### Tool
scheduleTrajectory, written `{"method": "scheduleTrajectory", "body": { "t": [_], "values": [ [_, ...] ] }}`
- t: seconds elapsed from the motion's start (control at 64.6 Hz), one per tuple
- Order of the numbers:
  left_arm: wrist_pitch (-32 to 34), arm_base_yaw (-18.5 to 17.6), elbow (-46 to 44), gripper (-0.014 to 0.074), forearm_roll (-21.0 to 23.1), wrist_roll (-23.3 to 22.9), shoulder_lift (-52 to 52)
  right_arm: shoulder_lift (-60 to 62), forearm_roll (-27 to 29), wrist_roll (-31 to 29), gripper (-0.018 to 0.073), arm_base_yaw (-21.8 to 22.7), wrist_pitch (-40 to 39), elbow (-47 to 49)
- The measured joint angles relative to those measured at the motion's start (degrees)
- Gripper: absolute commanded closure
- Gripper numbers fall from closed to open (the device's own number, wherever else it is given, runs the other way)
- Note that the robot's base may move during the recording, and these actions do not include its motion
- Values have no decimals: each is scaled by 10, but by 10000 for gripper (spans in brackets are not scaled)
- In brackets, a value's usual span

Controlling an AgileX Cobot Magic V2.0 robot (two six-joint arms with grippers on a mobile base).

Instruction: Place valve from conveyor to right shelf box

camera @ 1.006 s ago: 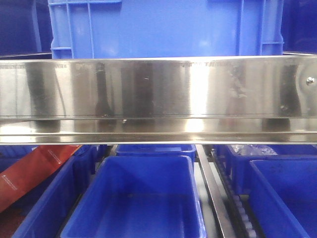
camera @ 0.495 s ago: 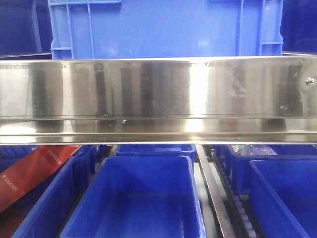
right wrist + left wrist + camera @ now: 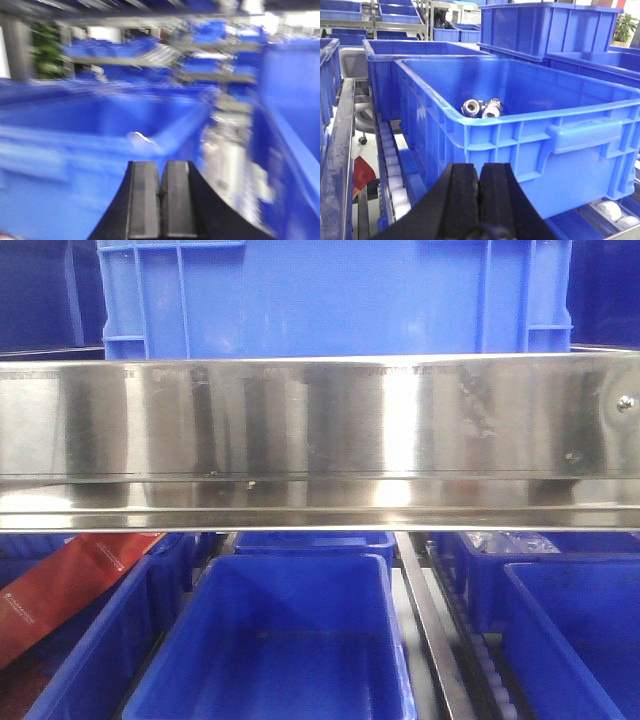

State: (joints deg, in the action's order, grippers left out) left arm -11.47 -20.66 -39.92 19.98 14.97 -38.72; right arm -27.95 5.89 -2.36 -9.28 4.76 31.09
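Two metal valves lie touching in a blue shelf box. Just before that box the left hand is clenched on nothing. Blurred, the right hand is clenched too, before another blue bin.

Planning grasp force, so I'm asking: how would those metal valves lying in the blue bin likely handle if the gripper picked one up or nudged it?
The valves look like solid shiny metal, so probably rigid and heavy for their size. The polished surface may be slippery between the pads. Their rounded ends suggest one could roll across the blue bin floor if nudged.
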Motion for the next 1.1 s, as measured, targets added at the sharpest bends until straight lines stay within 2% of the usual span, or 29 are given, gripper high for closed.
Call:
{"method": "scheduleTrajectory", "body": {
  "t": [0.201,0.464,0.588,0.728,0.898,1.099],
  "values": [
    [1,0,0,707,0,0,0,85,-2,0,721,86,-72,-148],
    [1,0,0,707,0,0,0,175,-2,0,721,141,-91,-296],
    [1,0,0,707,0,0,0,199,-2,0,721,157,-91,-309],
    [1,0,0,707,0,0,0,226,-2,0,721,158,-83,-309],
    [1,0,0,707,0,0,0,273,-2,0,721,158,-36,-309],
    [1,0,0,707,0,0,0,275,-2,0,721,158,-20,-310]
  ]
}}
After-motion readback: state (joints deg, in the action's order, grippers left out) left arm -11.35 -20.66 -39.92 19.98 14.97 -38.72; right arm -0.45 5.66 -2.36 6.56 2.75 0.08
